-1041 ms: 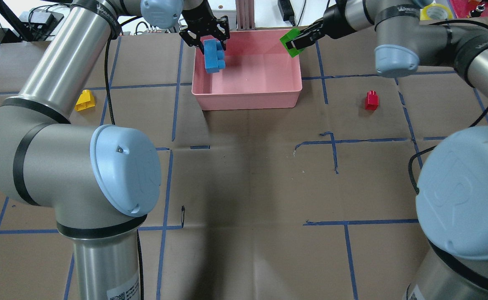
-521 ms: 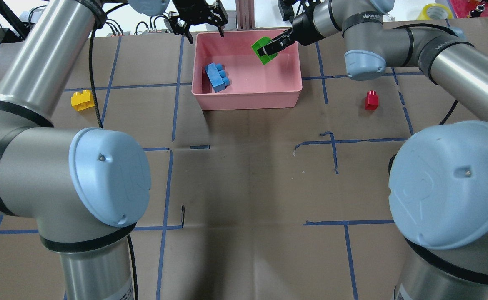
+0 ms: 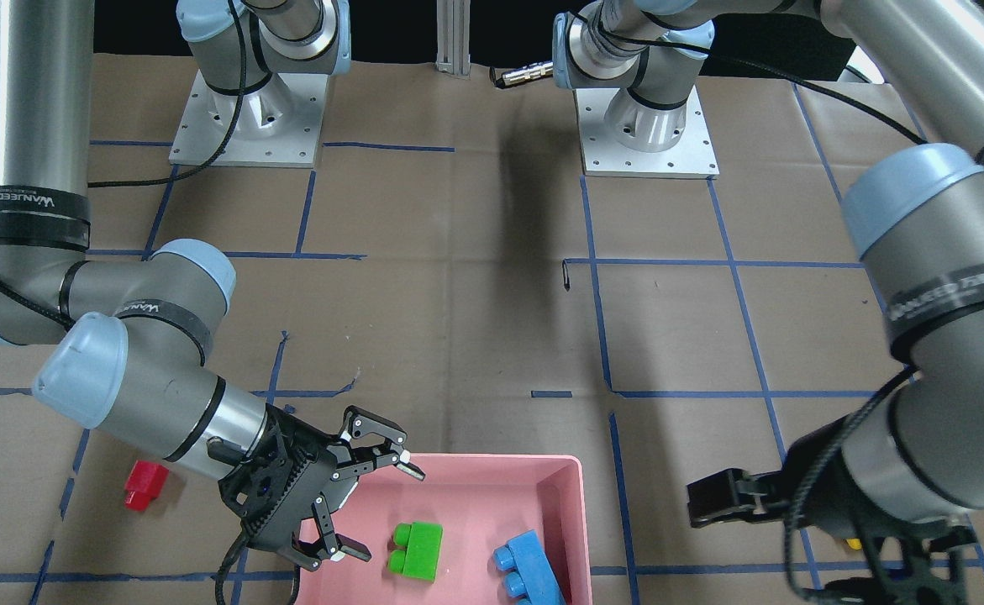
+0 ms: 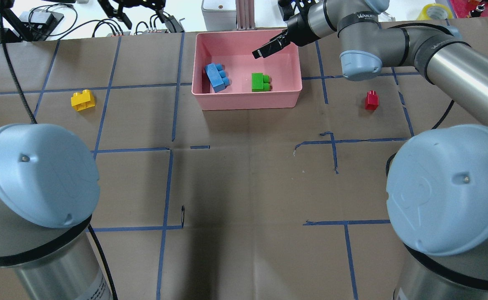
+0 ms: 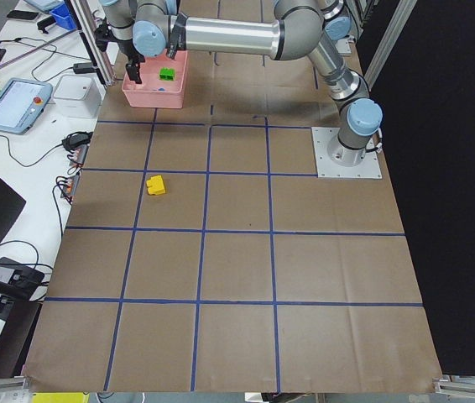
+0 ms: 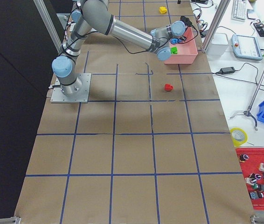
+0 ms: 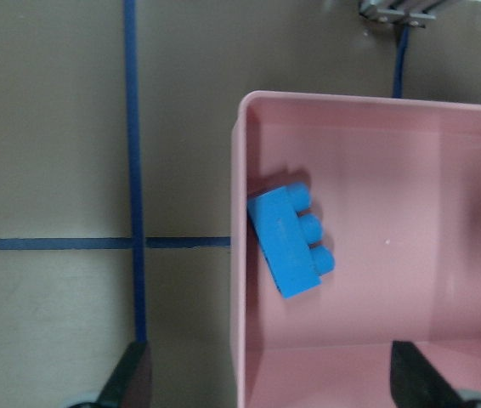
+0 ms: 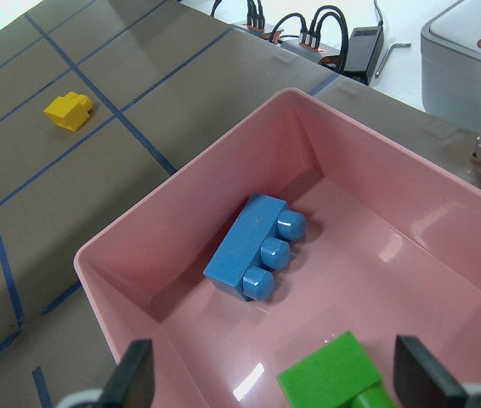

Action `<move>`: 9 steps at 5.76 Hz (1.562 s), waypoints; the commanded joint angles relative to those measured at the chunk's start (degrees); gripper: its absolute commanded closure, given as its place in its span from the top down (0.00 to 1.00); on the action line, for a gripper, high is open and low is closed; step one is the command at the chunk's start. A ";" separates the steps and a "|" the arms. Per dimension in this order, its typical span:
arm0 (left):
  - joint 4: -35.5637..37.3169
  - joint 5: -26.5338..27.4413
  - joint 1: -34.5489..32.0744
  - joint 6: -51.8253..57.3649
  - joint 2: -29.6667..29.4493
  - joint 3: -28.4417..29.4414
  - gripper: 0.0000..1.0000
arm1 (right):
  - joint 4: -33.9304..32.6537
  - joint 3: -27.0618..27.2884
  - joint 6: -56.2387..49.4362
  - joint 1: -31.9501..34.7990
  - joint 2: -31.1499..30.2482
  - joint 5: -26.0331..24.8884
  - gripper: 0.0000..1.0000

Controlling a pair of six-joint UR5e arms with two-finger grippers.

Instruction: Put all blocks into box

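Note:
The pink box (image 4: 247,101) stands at the table's far middle. The light-blue brick (image 4: 216,77) and the green brick (image 4: 260,82) lie inside it, apart from each other. The yellow brick (image 4: 82,100) lies on the table to the box's left. The tiny red brick (image 4: 371,100) lies to its right. My right gripper (image 4: 267,49) hovers over the box's far right part, open and empty; it also shows in the front-facing view (image 3: 384,512). My left gripper (image 4: 135,9) is open and empty, high over the table's far part, left of the box.
The table is brown paper with a grid of blue tape (image 4: 173,104). Cables and a power unit (image 4: 39,18) lie past the far edge. A roll of yellow tape (image 4: 435,11) sits at the far right. Both arm elbows fill the near corners.
The left gripper let the blue brick drop into the box, then rose and moved left. The right gripper carried the green brick over the box and let it go; it now lies inside.

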 commanded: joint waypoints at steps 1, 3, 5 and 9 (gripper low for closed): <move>-1.14 1.59 9.57 13.97 1.81 -3.66 0.99 | 5.18 0.48 -0.63 -2.80 -2.90 -7.36 1.00; -0.62 7.02 15.57 27.70 2.34 -5.80 0.99 | 13.38 1.27 -0.11 -8.35 -8.61 -20.52 1.00; -0.53 7.83 16.39 52.23 2.07 -6.67 0.99 | 14.98 2.93 17.96 -8.45 -8.20 -47.86 0.99; 6.73 7.92 15.52 84.93 0.41 -10.52 0.99 | 13.14 6.28 31.01 -10.72 -2.57 -49.35 0.94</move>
